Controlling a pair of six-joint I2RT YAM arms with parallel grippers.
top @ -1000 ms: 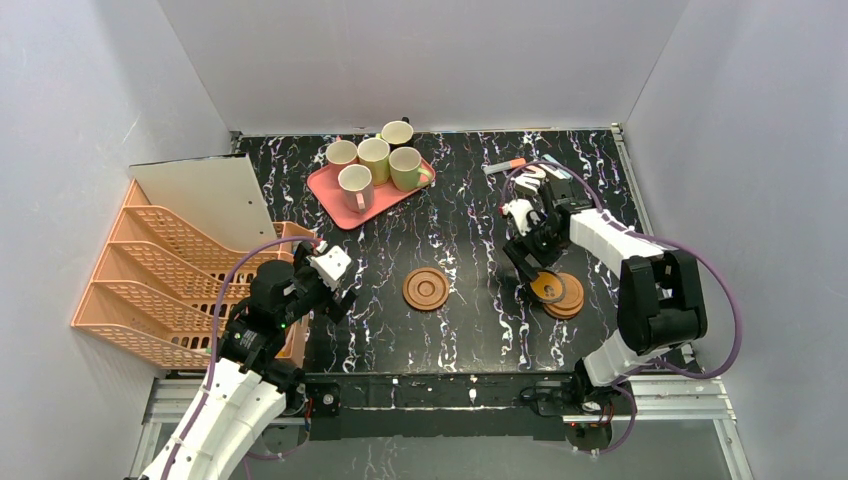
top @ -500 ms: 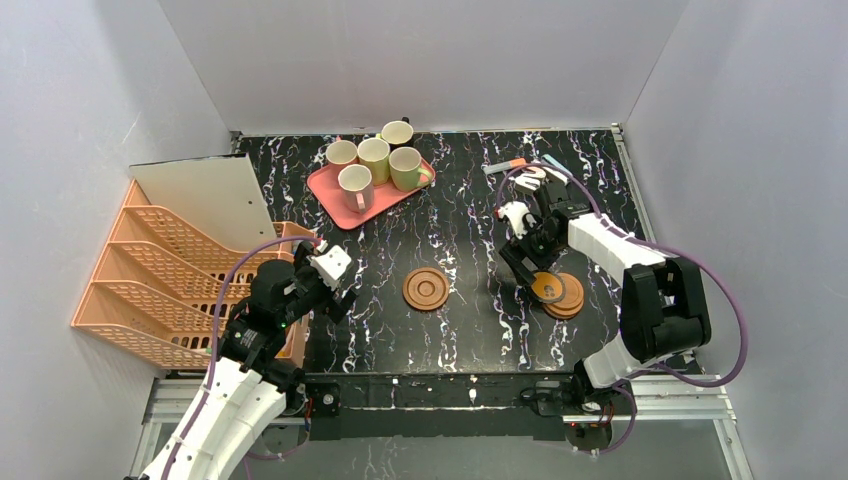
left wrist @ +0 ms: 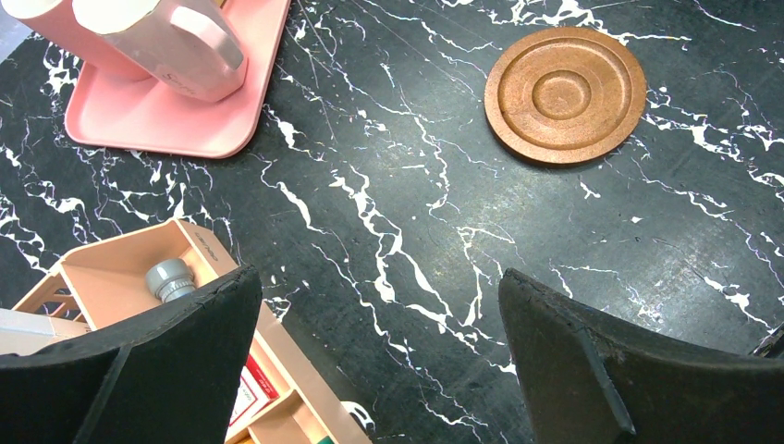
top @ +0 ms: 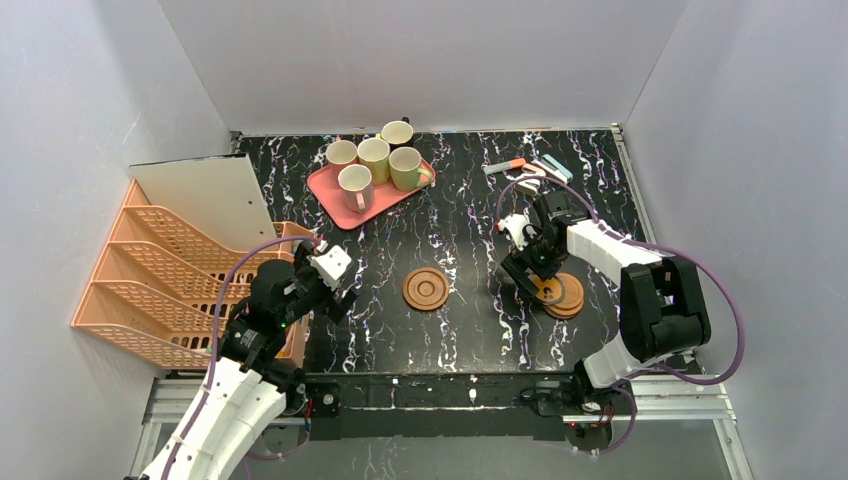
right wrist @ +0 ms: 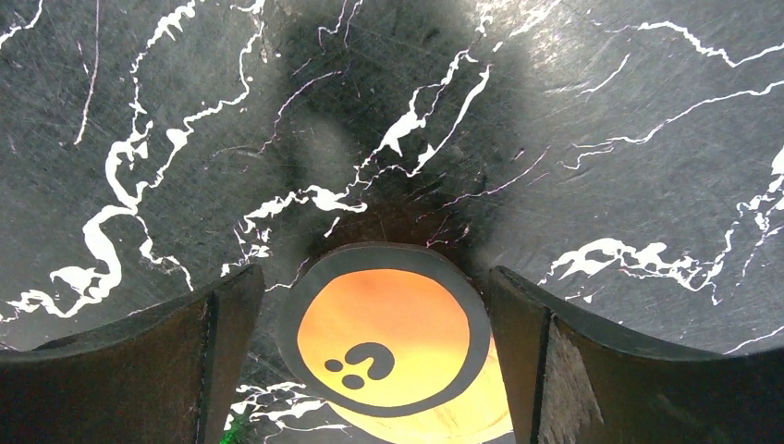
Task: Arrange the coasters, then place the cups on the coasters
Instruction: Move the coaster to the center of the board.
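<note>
Coasters: one ringed coaster [top: 426,288] lies alone mid-tabletop [top: 470,230]. A small stack [top: 568,298] lies to its right, with its top disc between the spread jaws of the right end effector [right wrist: 374,319].

Cups: four cups [top: 355,187] stand on the pink tray [left wrist: 157,125], and a fifth cup [top: 397,132] stands just behind it.

The left end effector [left wrist: 379,351] is spread and empty. A rack [top: 150,270] compartment holds a grey cylinder [left wrist: 171,277].

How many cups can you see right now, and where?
5, all grouped at the pink tray: front cup, right cup, middle cup, left cup, and a back cup at the tray's far edge, possibly off it. None looks hidden.
</note>
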